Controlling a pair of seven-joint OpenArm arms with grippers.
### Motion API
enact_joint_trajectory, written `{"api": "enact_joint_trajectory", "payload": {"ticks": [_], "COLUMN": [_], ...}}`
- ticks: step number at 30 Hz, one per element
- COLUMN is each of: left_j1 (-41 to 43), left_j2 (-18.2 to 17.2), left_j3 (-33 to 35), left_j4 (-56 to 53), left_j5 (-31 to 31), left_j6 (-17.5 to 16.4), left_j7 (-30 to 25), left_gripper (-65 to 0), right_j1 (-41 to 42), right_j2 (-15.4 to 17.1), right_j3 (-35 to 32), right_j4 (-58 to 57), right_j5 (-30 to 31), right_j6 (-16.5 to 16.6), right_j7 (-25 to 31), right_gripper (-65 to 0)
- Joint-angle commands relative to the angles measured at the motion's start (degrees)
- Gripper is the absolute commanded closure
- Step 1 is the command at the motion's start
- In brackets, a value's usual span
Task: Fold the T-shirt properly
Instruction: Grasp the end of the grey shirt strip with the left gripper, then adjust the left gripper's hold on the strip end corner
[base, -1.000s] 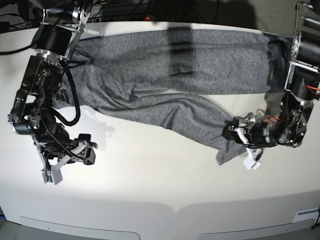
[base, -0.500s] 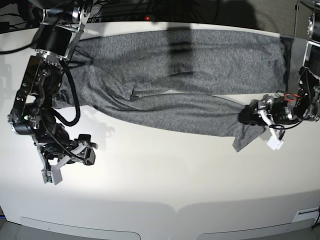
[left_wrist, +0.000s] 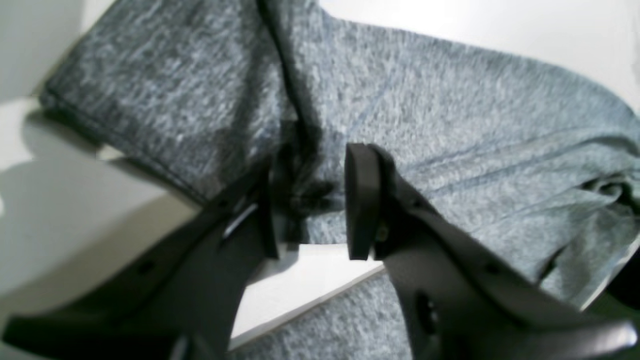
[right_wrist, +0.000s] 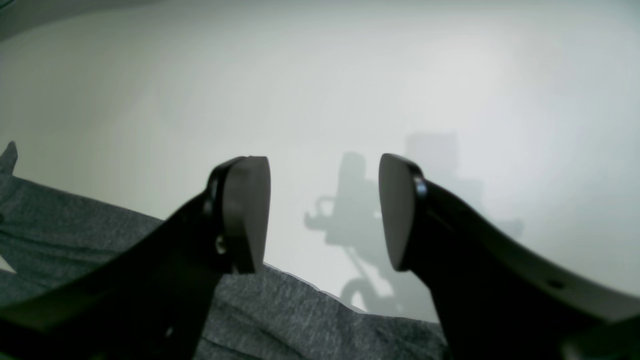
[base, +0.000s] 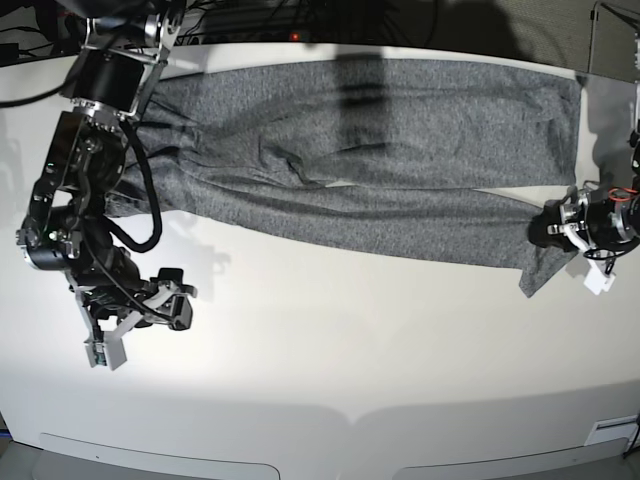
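The heathered charcoal-grey knit T-shirt lies stretched across the far half of the white table. The left gripper is clenched on a bunched fold near the end of a sleeve. The right gripper hangs released, jaws apart, over bare tabletop beside the fabric.

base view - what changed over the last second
The left gripper has pulled the sleeve end of the T-shirt outward toward the base view's right edge, so the sleeve now lies stretched nearly straight instead of drooping toward the table's front. The fabric is pinched between its fingers the whole time. The right gripper stayed open and hovering over bare table.
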Motion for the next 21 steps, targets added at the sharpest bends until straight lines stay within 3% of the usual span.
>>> {"api": "enact_joint_trajectory", "payload": {"ticks": [1, 8, 14, 19, 21], "left_j1": [2.0, 2.3, 1.4, 0.9, 0.9], "left_j2": [0.8, 7.1, 7.9, 6.4, 5.2], "left_j3": [0.1, -1.0, -1.0, -1.0, -1.0], "left_j4": [-1.6, -1.6, 1.7, 7.4, 8.7], "left_j5": [5.5, 0.9, 1.2, 11.0, 15.1], "left_j6": [3.2, 1.3, 1.3, 1.9, 4.6], "left_j7": [7.9, 11.5, 10.5, 7.1, 5.7], "left_gripper": [-20.6, -20.6, -20.7, -20.7, -20.7], "right_j1": [1.5, 1.5, 1.5, 1.5, 1.5], "right_j2": [0.5, 0.5, 0.5, 0.5, 0.5], "right_j3": [0.1, 0.1, 0.1, 0.1, 0.1], "right_j4": [1.1, 1.1, 1.1, 1.1, 1.1], "right_j5": [0.5, 0.5, 0.4, 0.3, 0.3], "right_j6": [0.4, 0.4, 0.4, 0.4, 0.4], "right_j7": [1.5, 1.5, 1.5, 1.2, 0.9], "right_gripper": [-34.9, -34.9, -34.9, -34.9, -34.9]}}
